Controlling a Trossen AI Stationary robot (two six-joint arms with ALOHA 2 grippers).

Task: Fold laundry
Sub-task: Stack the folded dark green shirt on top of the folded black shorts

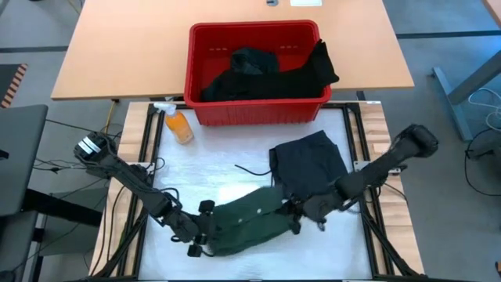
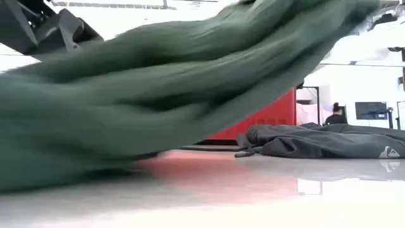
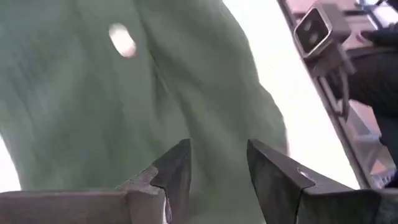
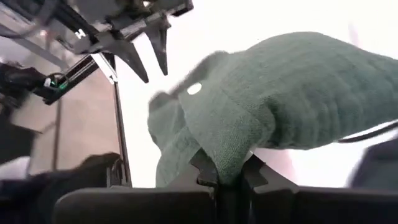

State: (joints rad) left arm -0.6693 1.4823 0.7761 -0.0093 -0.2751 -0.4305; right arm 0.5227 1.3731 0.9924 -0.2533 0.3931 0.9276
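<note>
Right pincer (image 4: 229,177) pinches a fold of the green shirt (image 1: 250,223) near the worktop's (image 1: 196,176) front edge; my left pincer (image 3: 217,171) sits spread over the shirt's other end, gripping nothing; a black garment (image 1: 309,164) lies toward the right edge; more dark laundry (image 1: 258,74) fills the red basket (image 1: 254,110) at the back.

This looks like a robotics lab or test workroom, not a home. The white work table (image 1: 196,176) sits in a metal frame with loose cables hanging at its left edge, a plain wooden desk (image 1: 125,47) stands behind it on a grey floor, and in the bright room beyond there is a monitor (image 2: 371,110) (a person (image 2: 335,115) sits near it).
</note>
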